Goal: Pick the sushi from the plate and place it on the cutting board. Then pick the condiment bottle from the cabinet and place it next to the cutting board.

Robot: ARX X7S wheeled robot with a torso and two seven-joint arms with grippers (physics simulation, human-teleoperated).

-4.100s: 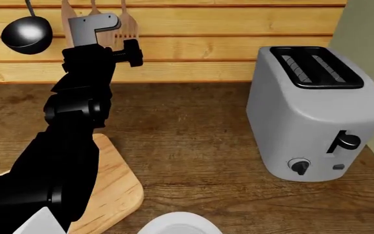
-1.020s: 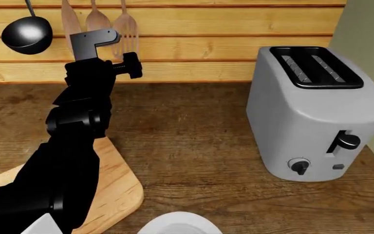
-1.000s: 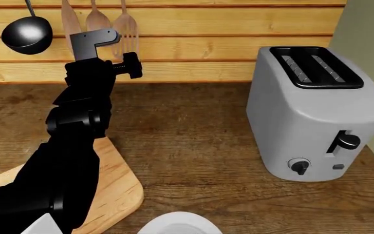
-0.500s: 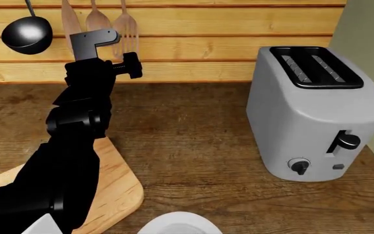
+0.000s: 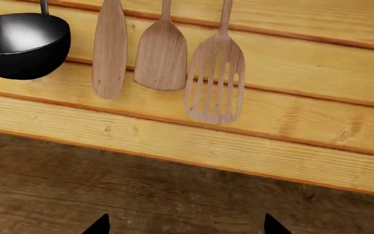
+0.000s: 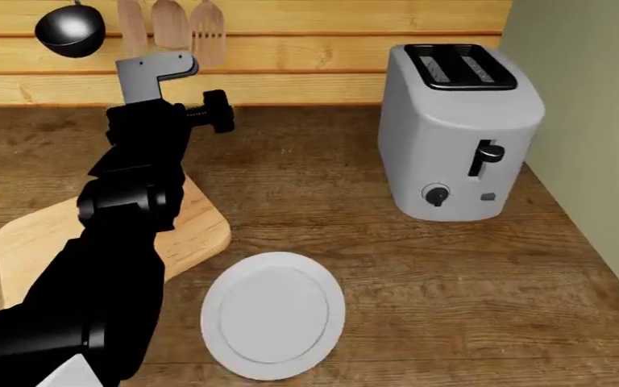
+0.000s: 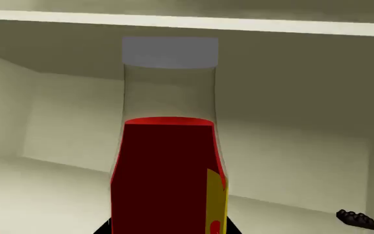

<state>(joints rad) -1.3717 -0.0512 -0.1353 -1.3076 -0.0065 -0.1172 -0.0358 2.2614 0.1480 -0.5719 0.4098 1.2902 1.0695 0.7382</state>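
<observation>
The condiment bottle (image 7: pixel 169 170) stands upright inside the cabinet (image 7: pixel 291 122), right before the right tool; whether that tool grips it cannot be told. It should close squarely around the body, then withdraw level.

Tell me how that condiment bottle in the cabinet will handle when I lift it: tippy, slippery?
The condiment bottle stands tall and narrow, so a sideways nudge would probably tip it. Its smooth, rounded wall looks slippery; grip low on the red part. Being only partly filled, it is likely light.
</observation>
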